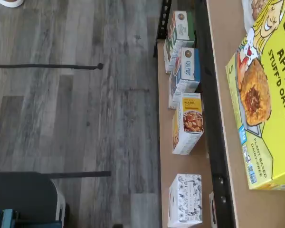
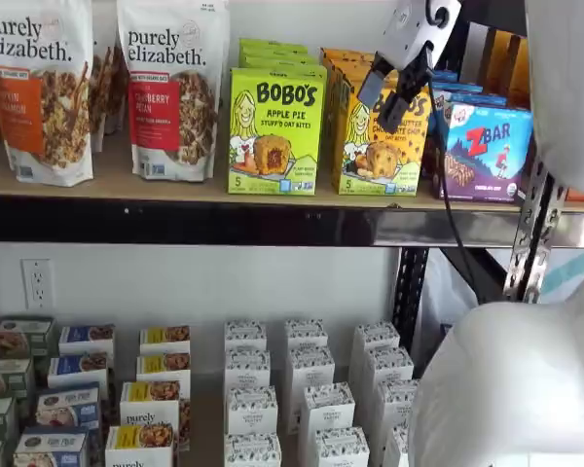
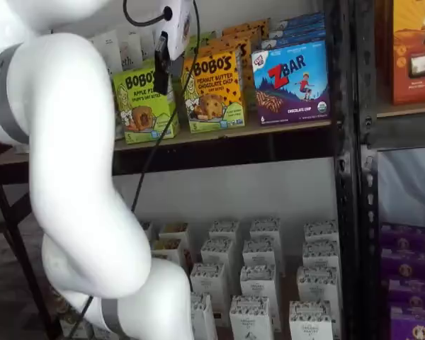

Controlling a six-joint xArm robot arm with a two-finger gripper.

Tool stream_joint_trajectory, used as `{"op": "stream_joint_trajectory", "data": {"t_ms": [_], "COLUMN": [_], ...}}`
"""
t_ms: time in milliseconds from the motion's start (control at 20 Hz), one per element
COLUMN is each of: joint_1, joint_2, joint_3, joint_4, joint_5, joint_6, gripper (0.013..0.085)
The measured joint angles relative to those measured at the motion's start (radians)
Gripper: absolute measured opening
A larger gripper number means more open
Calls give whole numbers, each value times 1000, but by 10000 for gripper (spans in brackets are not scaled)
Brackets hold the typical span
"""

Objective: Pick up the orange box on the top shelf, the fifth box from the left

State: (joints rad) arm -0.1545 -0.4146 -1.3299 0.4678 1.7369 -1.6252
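While my tool [image 2: 394, 97] hangs in front of the top shelf [image 2: 175, 185], its two black fingers show with a plain gap between them: wide, holding nothing.

Landmark: the lime-green Apple Pie box [image 2: 275, 131].
- The orange box [image 2: 370, 146] stands upright on the same shelf, just beside the Apple Pie box, on the side toward the blue ZBar box [image 2: 487, 151]. More boxes of its kind are stacked behind it.
- In a shelf view my tool overlaps the upper front of the orange box; in a shelf view [image 3: 166, 67] it shows nearer the seam between the Apple Pie box [image 3: 143, 106] and the orange box [image 3: 214, 91]. I judge it short of the carton face, not touching, though depth is hard to read.
- Wrist view shows mostly the floor, with the Apple Pie box [image 1: 263, 109] at the right edge; the orange box is not in it.

Judgement: the target lies behind my tool and slightly away from the Apple Pie box. Its long axis is vertical, so the fingers need to straddle its narrow width. Risk: clipping the Apple Pie box, which stands very close.
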Motion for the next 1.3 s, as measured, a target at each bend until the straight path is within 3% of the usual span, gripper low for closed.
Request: {"op": "stream_joint_trajectory", "data": {"t_ms": [100,200,400,550,800,1000,1300], "joint_1": [-15,-11,-3,-17,-26,-20,-27], "joint_2": [23,24,17,3,-43,-68,-52], "joint_3": [-24,-28,-22,-3,54,88,85], "joint_4": [50,64,83,135,194,193,189], "joint_5": [58,72,62,31,-100,-213,-305], "joint_6": [0,8,19,18,16,13,-4], "gripper": [850,850,850,850,850,850,850]}}
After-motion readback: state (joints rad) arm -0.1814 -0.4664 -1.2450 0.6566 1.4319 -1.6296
